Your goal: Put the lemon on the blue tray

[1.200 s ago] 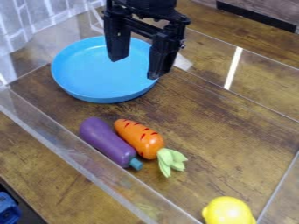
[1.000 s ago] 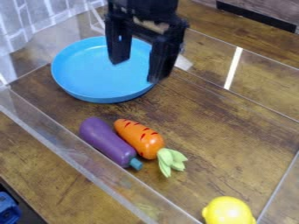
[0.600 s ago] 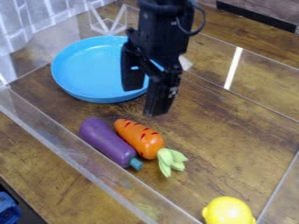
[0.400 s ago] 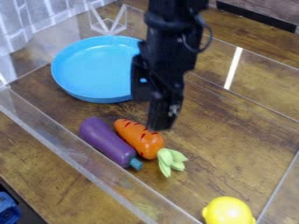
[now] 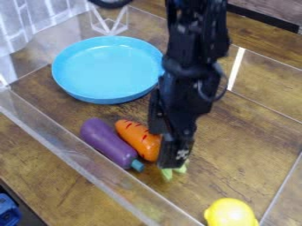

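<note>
"Blue plastic makes up the round tray (image 5: 106, 69), over at the upper left of the wooden worktop (image 5: 48, 115). What comes next, going right?"

"A purple eggplant (image 5: 111, 144), lying aslant, its green tip toward the lower right. Just beside it is the carrot (image 5: 138, 137), slanted much the same way, with its leaves (image 5: 174, 169) partly hidden."

"Hidden by what?"

"By the black jaws (image 5: 169, 144). They stand apart, pointing down over the carrot's leafy end. I can't tell whether they touch it, but they aren't gripping the lemon."

"And where is the lemon (image 5: 230, 214)?"

"Farthest right of the toys, near the bottom edge of the view, well apart from the tray and lower right of the jaws. It lies on the worktop."

"Which way does it point?"

"A small blunt tip seems to show at its left. Its bottom is cut off by the edge of the view, so I can't tell for certain how its long axis runs."
</note>
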Action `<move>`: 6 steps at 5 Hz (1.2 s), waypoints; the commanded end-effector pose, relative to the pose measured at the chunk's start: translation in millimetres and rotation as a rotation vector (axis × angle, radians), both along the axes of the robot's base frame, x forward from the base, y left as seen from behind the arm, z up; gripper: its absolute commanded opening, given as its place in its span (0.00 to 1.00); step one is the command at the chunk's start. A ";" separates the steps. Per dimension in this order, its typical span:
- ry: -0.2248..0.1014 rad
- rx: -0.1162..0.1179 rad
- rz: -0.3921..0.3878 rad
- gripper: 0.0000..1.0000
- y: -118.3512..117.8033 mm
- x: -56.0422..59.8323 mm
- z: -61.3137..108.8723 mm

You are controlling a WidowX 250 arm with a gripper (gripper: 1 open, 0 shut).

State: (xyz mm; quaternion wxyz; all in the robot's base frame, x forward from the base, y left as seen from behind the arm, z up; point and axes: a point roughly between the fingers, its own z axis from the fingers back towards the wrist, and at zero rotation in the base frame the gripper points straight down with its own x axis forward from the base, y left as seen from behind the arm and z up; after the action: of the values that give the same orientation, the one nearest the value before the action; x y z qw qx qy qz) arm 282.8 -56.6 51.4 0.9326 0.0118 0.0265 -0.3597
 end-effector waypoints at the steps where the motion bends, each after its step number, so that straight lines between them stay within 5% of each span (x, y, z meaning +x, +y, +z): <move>1: -0.036 -0.008 -0.075 1.00 3.1 6.2 -1.5; 2: -0.033 -0.009 -0.041 1.00 10.4 -0.5 -5.1; 3: -0.039 -0.008 -0.010 0.00 16.2 -6.2 -7.1; 4: -0.043 -0.011 0.012 0.00 19.2 -12.0 -3.0; 6: -0.058 -0.022 0.005 0.00 25.6 -5.7 -22.4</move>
State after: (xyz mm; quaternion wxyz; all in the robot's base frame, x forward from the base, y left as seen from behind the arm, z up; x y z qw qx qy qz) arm 272.0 -34.2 20.2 0.9320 0.0069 0.0134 -0.3622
